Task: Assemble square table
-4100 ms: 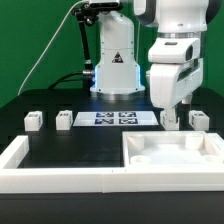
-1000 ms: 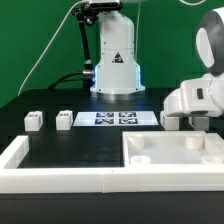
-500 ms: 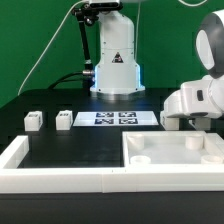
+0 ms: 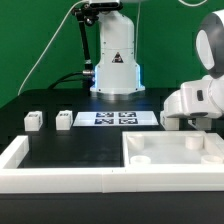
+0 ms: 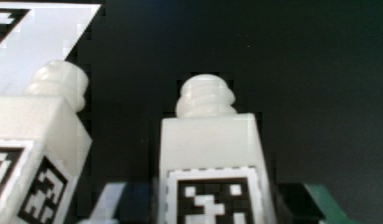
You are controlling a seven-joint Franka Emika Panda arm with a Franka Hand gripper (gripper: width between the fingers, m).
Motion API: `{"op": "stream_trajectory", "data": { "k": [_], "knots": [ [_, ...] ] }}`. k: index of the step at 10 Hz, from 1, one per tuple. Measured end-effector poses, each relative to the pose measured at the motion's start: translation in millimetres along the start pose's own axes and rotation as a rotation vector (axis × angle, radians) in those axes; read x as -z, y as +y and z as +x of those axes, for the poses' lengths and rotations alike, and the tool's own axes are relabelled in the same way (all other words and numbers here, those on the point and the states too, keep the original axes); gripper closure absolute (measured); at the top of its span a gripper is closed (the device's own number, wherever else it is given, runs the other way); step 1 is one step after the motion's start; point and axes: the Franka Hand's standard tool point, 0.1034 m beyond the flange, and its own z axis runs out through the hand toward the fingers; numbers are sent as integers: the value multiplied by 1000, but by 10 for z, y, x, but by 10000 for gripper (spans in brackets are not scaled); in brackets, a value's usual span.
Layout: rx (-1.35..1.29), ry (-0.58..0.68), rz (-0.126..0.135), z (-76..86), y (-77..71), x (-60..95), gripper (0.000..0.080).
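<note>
The black tabletop (image 4: pixel 70 150) carries the lot. The white arm (image 4: pixel 205 95) is bent low at the exterior view's right, with the jaws nearly on the tabletop. The square top (image 4: pixel 170 176) sits rim-up on the camera side of the jaws, close but not touching. The marker board (image 4: pixel 120 118) lies flat toward the exterior view's left of the jaws. In the wrist view the jaws are partly closed, pinching one flat-lying leg (image 5: pixel 209 150) by its sides. A second leg (image 5: pixel 37 130) lies just beside them, outside the grip. Two spare legs (image 4: pixel 33 120) (image 4: pixel 65 119) lie well away from the jaws, past the marker board.
</note>
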Motion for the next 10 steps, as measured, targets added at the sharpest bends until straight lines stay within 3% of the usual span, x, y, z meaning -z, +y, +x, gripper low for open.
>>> {"op": "stream_trajectory", "data": {
  "k": [3,5,8,10],
  "knots": [
    [98,24,18,-153,185,334,512],
    [103,30,26,-263,274,475,512],
    [103,72,29,-192,251,469,512],
    [127,228,47,-31,304,617,512]
  ]
}}
